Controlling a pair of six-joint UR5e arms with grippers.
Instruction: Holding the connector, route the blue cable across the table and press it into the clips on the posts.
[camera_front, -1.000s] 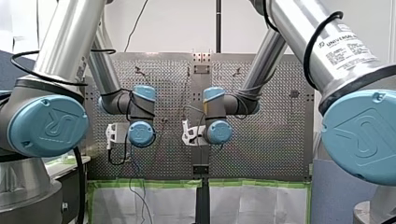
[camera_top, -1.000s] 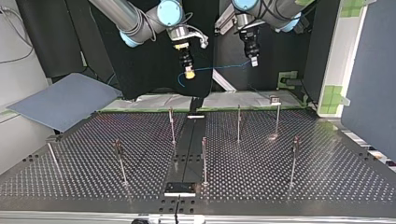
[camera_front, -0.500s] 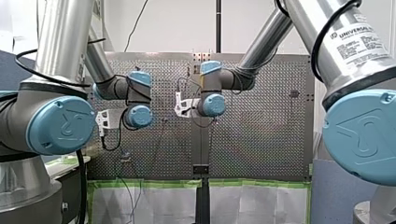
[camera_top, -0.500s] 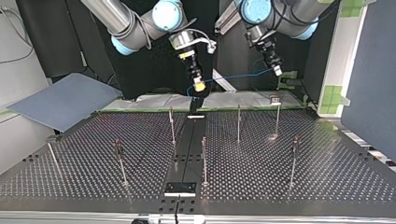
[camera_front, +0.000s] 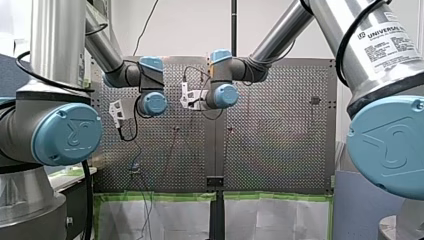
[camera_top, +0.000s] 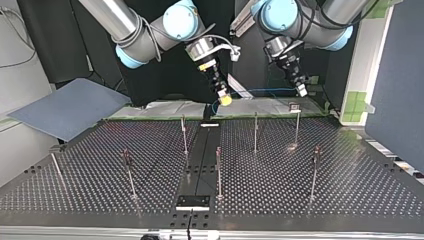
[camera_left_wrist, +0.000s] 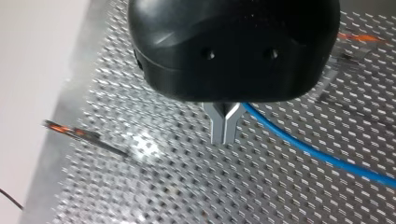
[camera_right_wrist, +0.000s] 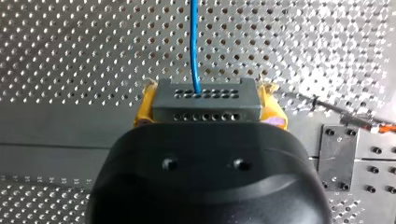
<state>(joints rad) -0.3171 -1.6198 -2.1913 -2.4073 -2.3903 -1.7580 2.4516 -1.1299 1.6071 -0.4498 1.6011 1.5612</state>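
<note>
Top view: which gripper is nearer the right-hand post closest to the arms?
Left. My left gripper, pinching the blue cable, hangs close by the top of that post; my right gripper, holding the connector, is well off toward the view's left.

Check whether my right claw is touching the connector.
Touching. The right wrist view shows the grey connector clamped between my right claw's yellow pads, one pressed against each side, with the blue cable running out ahead.
</note>
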